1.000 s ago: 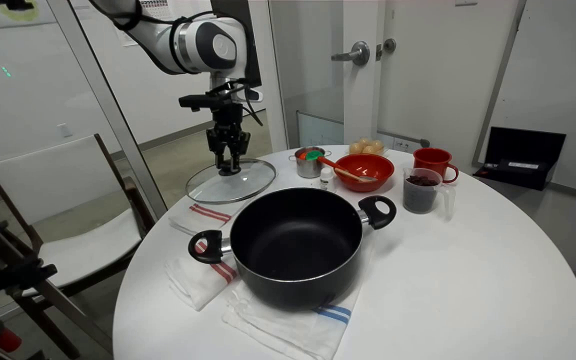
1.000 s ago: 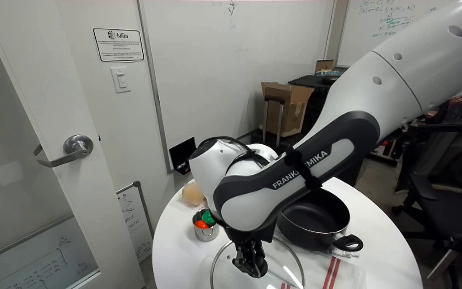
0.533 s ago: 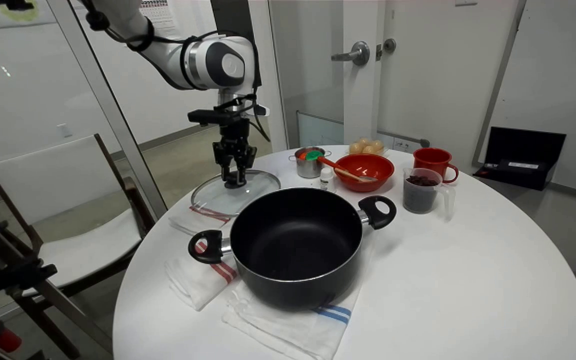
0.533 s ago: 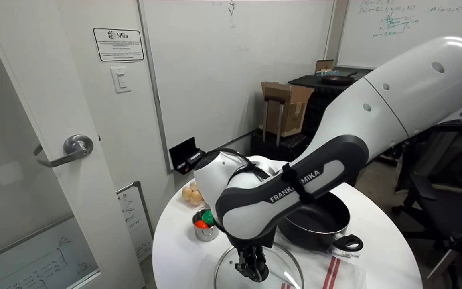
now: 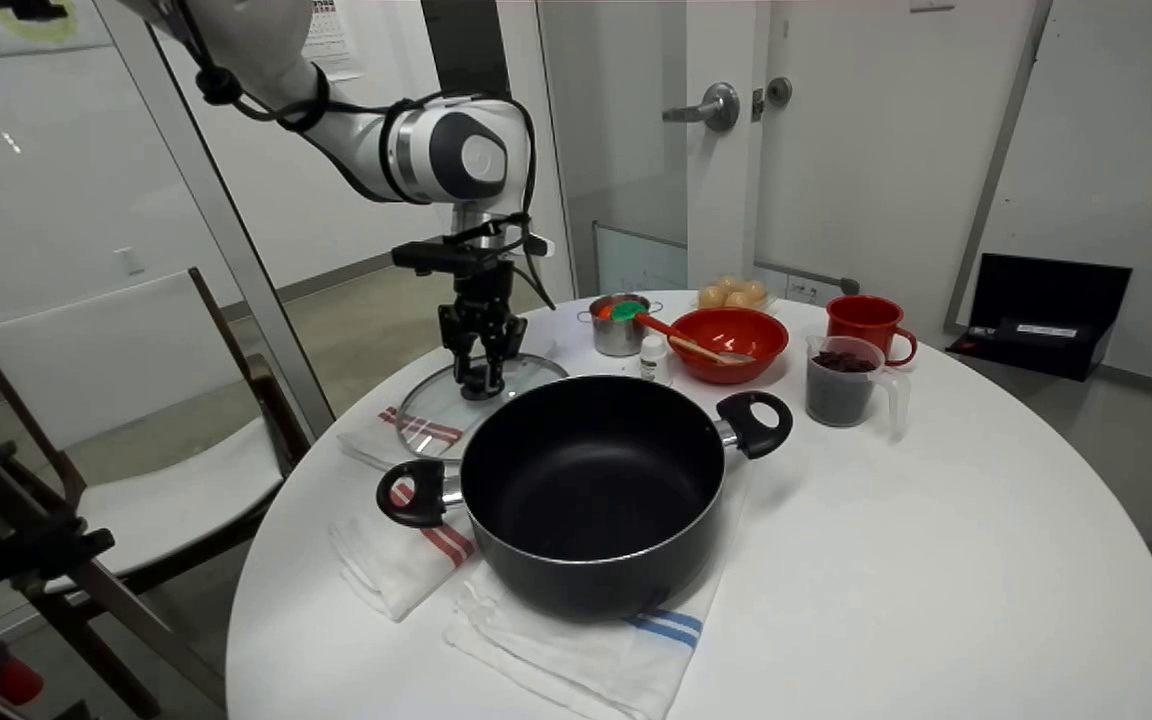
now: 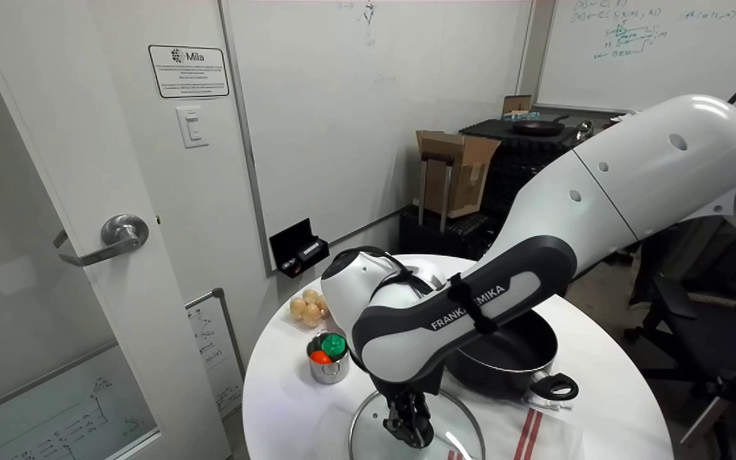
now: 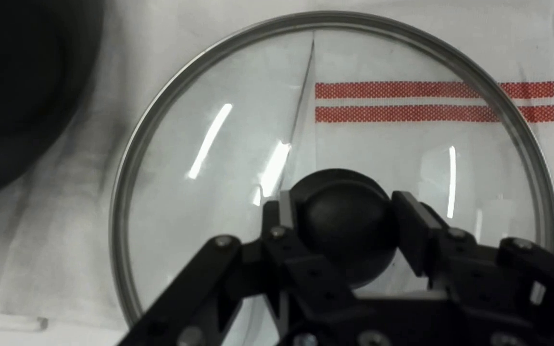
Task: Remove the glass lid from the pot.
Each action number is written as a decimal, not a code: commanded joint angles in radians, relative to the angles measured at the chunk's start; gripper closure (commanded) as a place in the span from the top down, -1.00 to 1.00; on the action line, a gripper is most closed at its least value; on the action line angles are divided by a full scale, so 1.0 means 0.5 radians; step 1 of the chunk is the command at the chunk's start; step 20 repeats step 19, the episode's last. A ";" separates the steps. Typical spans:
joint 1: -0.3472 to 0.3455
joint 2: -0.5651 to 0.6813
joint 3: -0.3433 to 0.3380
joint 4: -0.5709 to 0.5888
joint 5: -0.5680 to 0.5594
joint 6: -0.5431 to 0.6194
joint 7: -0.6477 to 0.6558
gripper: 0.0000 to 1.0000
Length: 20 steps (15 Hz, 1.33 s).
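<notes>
The glass lid (image 5: pixel 436 418) is off the pot (image 5: pixel 596 490), level and low over a red-striped towel beside it. I cannot tell whether it touches the towel. In the exterior view the pot's rim hides part of the lid's edge. My gripper (image 5: pixel 481 380) points down with its fingers shut on the lid's black knob. The wrist view shows both fingers of my gripper (image 7: pixel 342 211) against the knob, with the lid (image 7: pixel 209 206) beneath and the pot (image 7: pixel 22 86) at upper left. The arm partly hides the open pot (image 6: pixel 512 351) in an exterior view, where the lid (image 6: pixel 371 441) is cut by the bottom edge.
White striped towels (image 5: pixel 401 570) lie under and beside the pot. Behind it stand a steel cup (image 5: pixel 618 335), a small white bottle (image 5: pixel 653 358), a red bowl (image 5: pixel 726 365), eggs (image 5: pixel 731 293), a measuring cup (image 5: pixel 836 390) and a red mug (image 5: pixel 866 325) on the round table (image 5: pixel 936 560).
My gripper has moved down with the lid, and slightly right toward the pot in an exterior view. The lid is now lower over the towel. The pot has not moved.
</notes>
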 commanded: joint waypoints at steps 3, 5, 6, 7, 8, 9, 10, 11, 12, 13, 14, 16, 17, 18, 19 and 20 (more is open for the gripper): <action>-0.003 -0.007 0.007 0.128 0.039 -0.105 -0.057 0.95; 0.003 -0.010 0.007 0.158 0.039 -0.131 -0.056 1.00; 0.005 -0.011 0.009 0.175 0.041 -0.144 -0.059 1.00; -0.006 -0.052 0.028 0.119 0.019 -0.126 -0.050 1.00; -0.009 -0.066 0.034 0.111 0.023 -0.129 -0.051 1.00; -0.016 -0.095 0.040 0.082 0.026 -0.121 -0.045 1.00; -0.021 -0.117 0.044 0.064 0.028 -0.116 -0.044 1.00; -0.028 -0.149 0.046 0.034 0.030 -0.104 -0.037 1.00; -0.031 -0.176 0.045 0.009 0.029 -0.095 -0.031 1.00; -0.036 -0.214 0.042 -0.029 0.027 -0.085 -0.025 1.00; -0.040 -0.248 0.039 -0.061 0.024 -0.074 -0.020 1.00; -0.049 -0.330 0.033 -0.147 0.016 -0.060 -0.019 1.00; -0.054 -0.375 0.032 -0.198 0.012 -0.047 -0.020 1.00; -0.059 -0.433 0.032 -0.265 0.010 -0.036 -0.019 1.00; -0.063 -0.492 0.033 -0.335 0.008 -0.031 -0.023 1.00; -0.063 -0.492 0.033 -0.335 0.008 -0.031 -0.023 1.00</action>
